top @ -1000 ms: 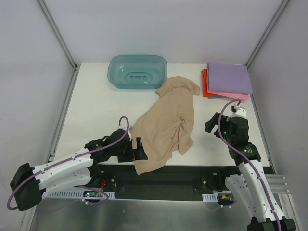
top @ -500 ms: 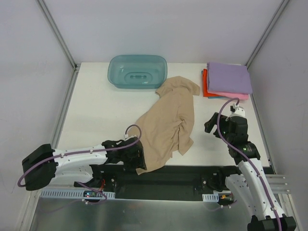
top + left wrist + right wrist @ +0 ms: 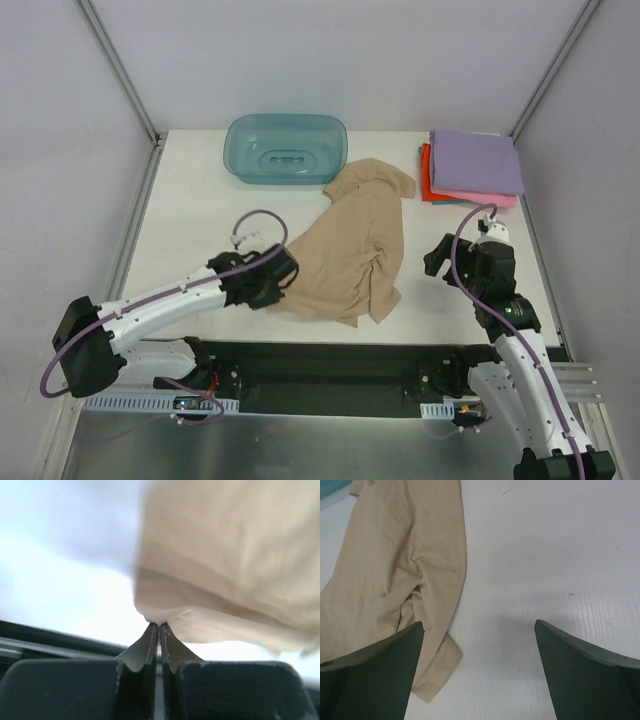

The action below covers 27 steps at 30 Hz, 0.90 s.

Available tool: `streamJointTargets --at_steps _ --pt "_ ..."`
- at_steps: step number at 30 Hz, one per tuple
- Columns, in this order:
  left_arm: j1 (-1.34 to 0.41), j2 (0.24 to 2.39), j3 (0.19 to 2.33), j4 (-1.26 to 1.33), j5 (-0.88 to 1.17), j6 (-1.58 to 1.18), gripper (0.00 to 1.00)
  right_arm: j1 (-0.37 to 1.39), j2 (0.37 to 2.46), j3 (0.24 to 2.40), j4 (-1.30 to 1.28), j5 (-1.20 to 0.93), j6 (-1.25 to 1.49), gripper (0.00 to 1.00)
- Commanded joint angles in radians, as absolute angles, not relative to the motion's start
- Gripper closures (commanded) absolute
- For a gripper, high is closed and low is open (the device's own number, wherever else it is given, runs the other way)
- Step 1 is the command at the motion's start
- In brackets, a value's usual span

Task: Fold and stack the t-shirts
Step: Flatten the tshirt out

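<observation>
A tan t-shirt [image 3: 355,240] lies crumpled in the middle of the white table. My left gripper [image 3: 281,272] is shut on its lower left hem, and the pinched cloth [image 3: 210,570] rises from the closed fingertips [image 3: 150,637] in the left wrist view. My right gripper [image 3: 440,256] hangs open to the right of the shirt, over bare table, with nothing between its fingers [image 3: 385,665]. The shirt's right edge [image 3: 410,565] shows beside its left finger. At the back right sits a stack of folded t-shirts: lilac [image 3: 478,160] on top, pink [image 3: 490,198] and red-orange [image 3: 426,178] beneath.
A translucent teal tub [image 3: 286,148] stands upright at the back, left of centre, touching the tan shirt's top end. A black rail [image 3: 330,362] runs along the table's near edge. Metal frame posts stand at the back corners.
My left gripper went from open at the table's front edge to shut on the tan shirt's hem. It has pulled that hem back and up onto the table. The right arm stayed still.
</observation>
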State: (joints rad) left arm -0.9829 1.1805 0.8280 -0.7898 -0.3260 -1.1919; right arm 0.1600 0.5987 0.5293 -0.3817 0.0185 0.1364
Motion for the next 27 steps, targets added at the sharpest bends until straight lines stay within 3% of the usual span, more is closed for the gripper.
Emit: streamJointTargets --at_steps 1,5,8,13,15,17,18,19,22,27 --pt "-0.621 1.161 0.909 -1.028 -0.673 -1.088 1.00 0.169 0.607 0.560 -0.337 -0.022 0.109 0.03" --pt "-0.369 1.163 1.026 -1.008 -0.781 -0.988 1.00 0.169 0.615 0.554 -0.334 -0.006 0.104 0.03" --pt "-0.173 1.163 1.054 -0.893 -0.695 -0.847 1.00 0.167 0.637 0.557 -0.336 -0.006 0.100 0.03" --pt "-0.020 1.229 1.126 -0.743 -0.592 -0.686 0.99 0.172 0.693 0.563 -0.325 -0.006 0.100 0.03" --pt "-0.006 1.298 1.173 -0.729 -0.565 -0.646 0.88 0.176 0.716 0.568 -0.318 -0.012 0.100 0.03" --pt "-0.006 1.360 1.233 -0.715 -0.502 -0.618 0.66 0.179 0.727 0.569 -0.318 -0.009 0.101 0.03" --pt "-0.006 1.377 1.250 -0.712 -0.467 -0.597 0.43 0.184 0.733 0.571 -0.318 -0.006 0.101 0.03" --pt "-0.006 1.390 1.265 -0.709 -0.421 -0.588 0.01 0.186 0.735 0.571 -0.319 -0.006 0.103 0.03" --pt "-0.006 1.379 1.199 -0.686 -0.249 -0.586 0.01 0.187 0.738 0.575 -0.328 0.024 0.101 0.03" --pt "-0.087 1.122 0.912 -0.574 0.049 -0.678 0.01 0.190 0.744 0.580 -0.330 0.051 0.113 0.03"
